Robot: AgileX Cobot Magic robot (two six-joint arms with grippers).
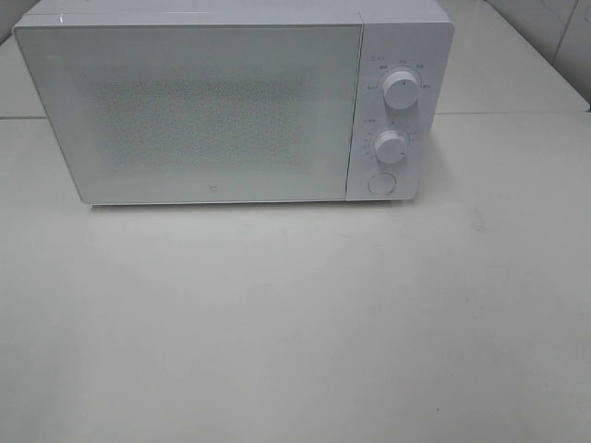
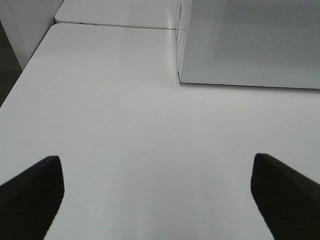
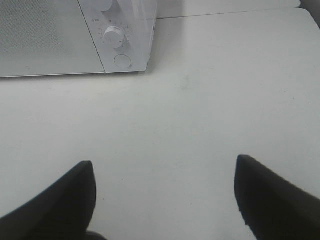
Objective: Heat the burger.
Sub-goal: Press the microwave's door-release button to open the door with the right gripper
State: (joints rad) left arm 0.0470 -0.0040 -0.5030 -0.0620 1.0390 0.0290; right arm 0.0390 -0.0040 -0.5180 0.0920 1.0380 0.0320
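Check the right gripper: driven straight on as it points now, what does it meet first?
Probably the bare white table: the right gripper, jaws open, aims at tabletop beside the microwave, whose front corner looks off that line. Depth is unclear.

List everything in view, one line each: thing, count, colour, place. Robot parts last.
microwave: one, white, at the back of the table, door shut.
knobs: two, white, one above the other on the microwave's right-hand panel.
button: one, white, round, below the knobs.
table: one, white, under the microwave.
burger: none in view.
left gripper: one, black, open, over the table before the microwave's left corner.
right gripper: one, black, open, over the table before the panel end.
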